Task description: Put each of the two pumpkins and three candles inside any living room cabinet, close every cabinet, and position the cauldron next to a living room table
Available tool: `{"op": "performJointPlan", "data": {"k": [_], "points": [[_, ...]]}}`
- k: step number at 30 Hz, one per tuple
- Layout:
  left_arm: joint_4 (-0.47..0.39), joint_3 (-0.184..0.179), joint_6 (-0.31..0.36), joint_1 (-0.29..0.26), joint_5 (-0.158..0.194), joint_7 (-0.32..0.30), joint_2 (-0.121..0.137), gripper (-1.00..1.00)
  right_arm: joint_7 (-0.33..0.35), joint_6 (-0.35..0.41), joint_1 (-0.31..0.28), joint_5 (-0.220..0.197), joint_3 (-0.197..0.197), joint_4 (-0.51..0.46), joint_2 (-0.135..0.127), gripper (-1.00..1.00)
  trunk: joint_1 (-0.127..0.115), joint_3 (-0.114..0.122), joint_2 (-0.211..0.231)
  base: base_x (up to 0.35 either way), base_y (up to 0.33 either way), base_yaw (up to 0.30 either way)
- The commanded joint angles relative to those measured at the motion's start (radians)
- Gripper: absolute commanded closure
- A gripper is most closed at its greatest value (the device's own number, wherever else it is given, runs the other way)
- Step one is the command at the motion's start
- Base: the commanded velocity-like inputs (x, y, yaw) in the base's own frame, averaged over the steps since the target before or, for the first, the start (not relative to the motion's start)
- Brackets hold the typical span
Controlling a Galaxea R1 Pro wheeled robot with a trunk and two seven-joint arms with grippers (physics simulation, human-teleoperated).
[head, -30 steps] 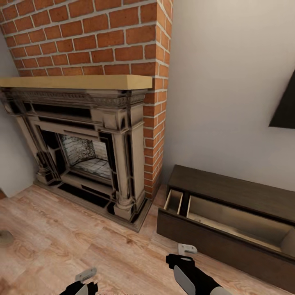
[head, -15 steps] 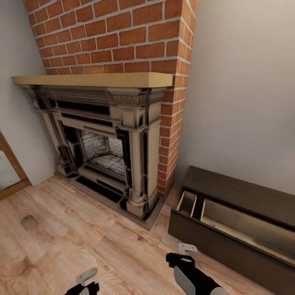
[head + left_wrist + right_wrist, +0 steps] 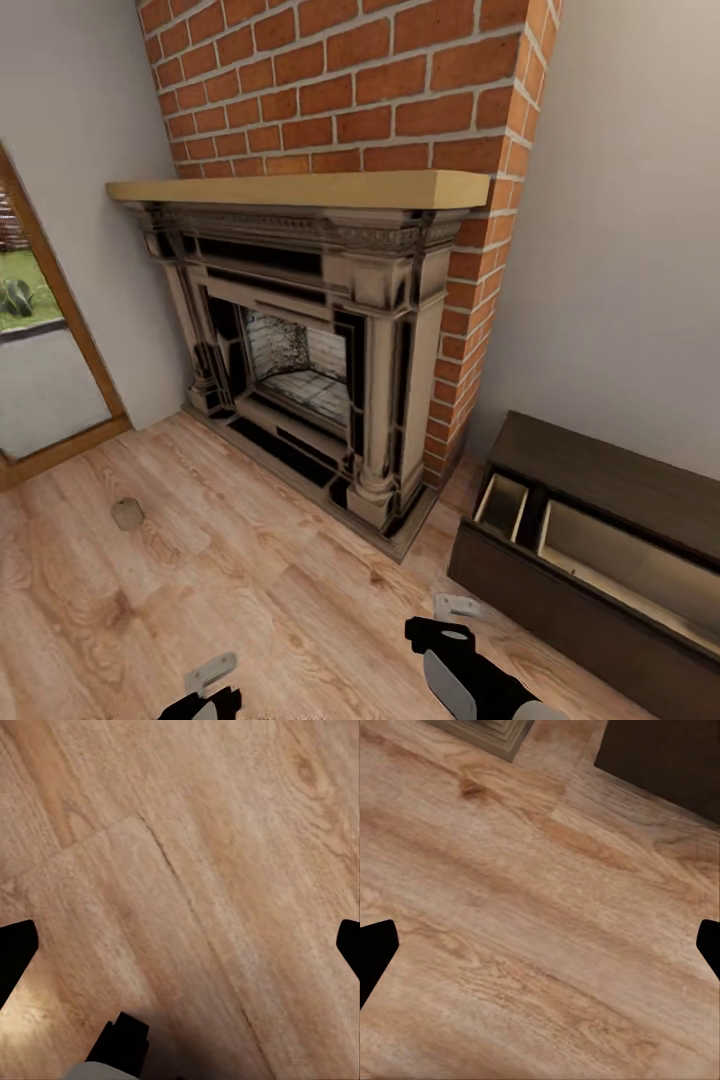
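- Left of frame: a candle (image 3: 127, 513) lies on the wood floor (image 3: 250, 590), well apart from my left gripper (image 3: 212, 672) at the lower edge.
- My left jaws stand wide and empty over bare boards; my right gripper (image 3: 455, 607) likewise.
- Right of frame: the cabinet (image 3: 590, 560) sits with its drawers open.
- Risk, as I judge it: rolling forward, my base could nudge the candle away.

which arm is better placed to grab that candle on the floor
Left, probably. The candle lies on the floor on the left gripper's side; the right gripper sits nearer the open cabinet. Both look empty.
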Motion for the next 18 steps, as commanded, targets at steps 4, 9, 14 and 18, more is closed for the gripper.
{"op": "performJointPlan", "data": {"k": [4,9,14,18], "points": [[-0.004,-0.008,0.006,0.000,0.006,0.006,0.001,-1.00,-0.009,0.005,-0.001,-0.004,0.033,-0.002,0.000,-1.00,0.000,-0.004,-0.001,0.008,0.280,0.243],[-0.003,-0.008,0.006,0.000,0.006,0.006,0.001,-1.00,-0.009,0.010,-0.001,-0.005,0.065,-0.002,0.006,-1.00,0.000,-0.009,-0.001,0.015,0.287,0.239],[-0.003,-0.008,0.007,0.000,0.006,0.004,0.001,-1.00,-0.008,0.010,-0.002,-0.004,0.077,-0.002,0.008,-1.00,0.000,-0.014,-0.001,0.131,0.288,0.238],[-0.003,-0.008,0.007,0.000,0.006,0.003,0.001,-1.00,-0.008,0.011,-0.001,-0.004,0.079,-0.002,0.008,-1.00,0.000,-0.018,-0.001,0.221,0.273,0.238]]}}
